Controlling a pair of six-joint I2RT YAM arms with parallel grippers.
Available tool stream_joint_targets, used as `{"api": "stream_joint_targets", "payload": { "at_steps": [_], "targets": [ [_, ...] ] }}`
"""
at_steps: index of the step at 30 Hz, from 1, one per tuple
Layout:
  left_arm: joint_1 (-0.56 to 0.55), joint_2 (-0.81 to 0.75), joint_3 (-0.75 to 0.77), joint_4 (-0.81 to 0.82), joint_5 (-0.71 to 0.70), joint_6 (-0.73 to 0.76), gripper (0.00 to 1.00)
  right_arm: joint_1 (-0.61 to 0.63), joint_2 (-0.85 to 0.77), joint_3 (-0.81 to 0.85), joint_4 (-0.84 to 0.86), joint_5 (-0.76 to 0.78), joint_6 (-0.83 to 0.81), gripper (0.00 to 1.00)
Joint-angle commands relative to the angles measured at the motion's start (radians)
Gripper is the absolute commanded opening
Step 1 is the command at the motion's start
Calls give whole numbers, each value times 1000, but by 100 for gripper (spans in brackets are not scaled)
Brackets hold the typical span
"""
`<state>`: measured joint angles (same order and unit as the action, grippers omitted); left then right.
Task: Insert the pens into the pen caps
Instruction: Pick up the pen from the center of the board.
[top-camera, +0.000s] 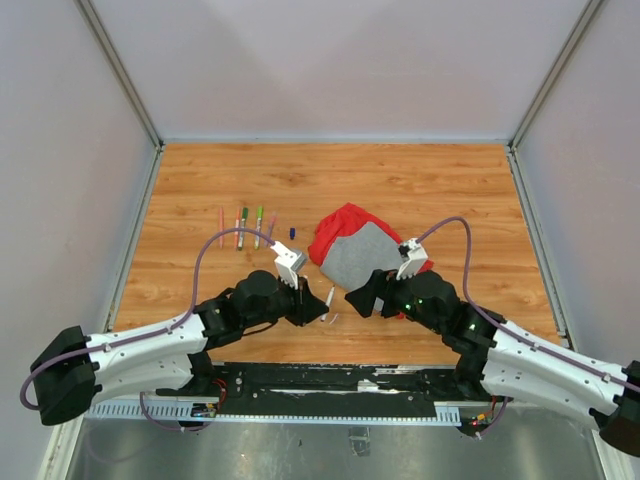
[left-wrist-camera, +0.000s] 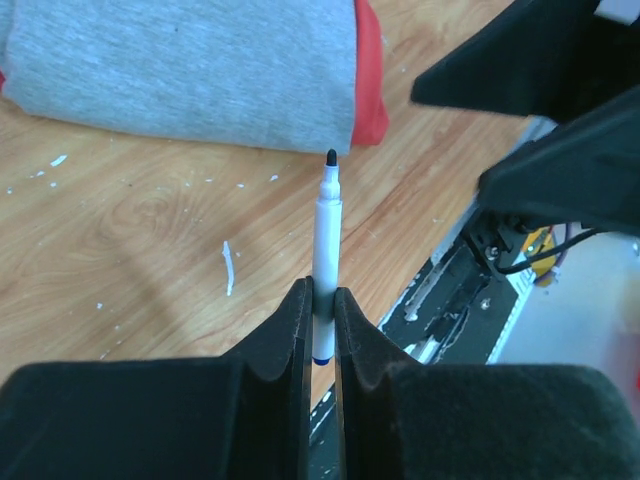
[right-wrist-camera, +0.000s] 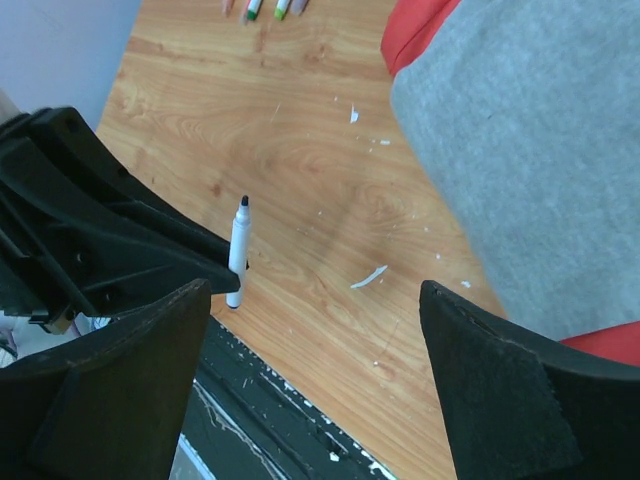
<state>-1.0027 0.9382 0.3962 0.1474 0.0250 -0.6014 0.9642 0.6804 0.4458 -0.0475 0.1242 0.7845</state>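
Clamping an uncapped pen, the left gripper has its jaws closed on the lower barrel, just above the blue end. The white barrel and dark writing tip project beyond the fingertips. In the left wrist view the tip points toward the near edge of the red-and-grey cloth without touching it.

From the overhead camera we see this gripper near the front edge of the wooden table, with the pen showing as a short white stroke beside it. The right wrist view shows the same pen close to upright, tip uppermost, over the front edge of the table – we cannot tell whether its lower end touches the surface.

The right gripper has its jaws wide apart with nothing between them. In the overhead view it faces the left gripper across a small gap, at the near edge of the cloth.

The remaining pens lie in a row at the far left of the table, roughly parallel and well apart from both grippers. A small blue pen cap lies just to the right of the row, between it and the cloth. A white scrap and small white flecks lie on the wood near the cloth.
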Motion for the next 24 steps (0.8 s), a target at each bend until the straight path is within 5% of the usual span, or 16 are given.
{"api": "stream_joint_targets", "payload": {
  "at_steps": [1,24],
  "targets": [
    [-9,-40,-19,107,27,-23,1,92,69,37,112,80,28,82],
    [-10,-40,-21,96,41,2,0,143,297,31,373,48,121,36]
  ]
}}
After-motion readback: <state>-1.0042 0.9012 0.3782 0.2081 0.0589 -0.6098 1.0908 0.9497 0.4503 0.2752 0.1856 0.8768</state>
